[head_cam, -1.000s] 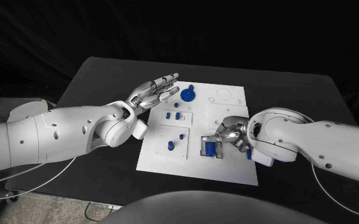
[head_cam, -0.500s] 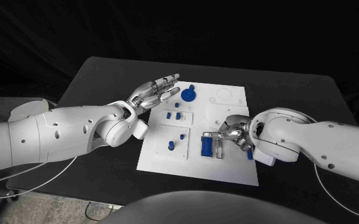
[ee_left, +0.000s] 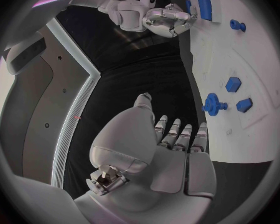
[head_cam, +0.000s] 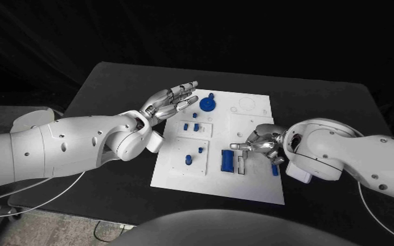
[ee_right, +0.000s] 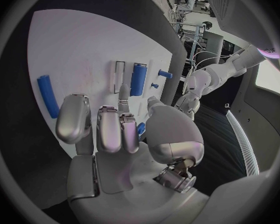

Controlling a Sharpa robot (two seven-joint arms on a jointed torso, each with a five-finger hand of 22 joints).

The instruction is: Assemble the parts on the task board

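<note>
The white task board lies in the middle of the table. A blue block lies flat in a recess near its front, beside a narrow white slot. My right hand hovers just right of the block with fingers curled, holding nothing. A blue bar lies at the board's right edge, close to that hand. My left hand is held flat and open over the board's far left corner, near the blue gear. The right wrist view shows the block and bar beyond the fingers.
Two small blue pieces sit in a raised plate on the board's left, and two blue pegs stand in the plate nearer me. Black table surrounds the board. The left wrist view shows the gear and my right hand.
My right hand has left the blue block and drawn back to the right. The block now lies uncovered in its recess. The left hand has not moved.
</note>
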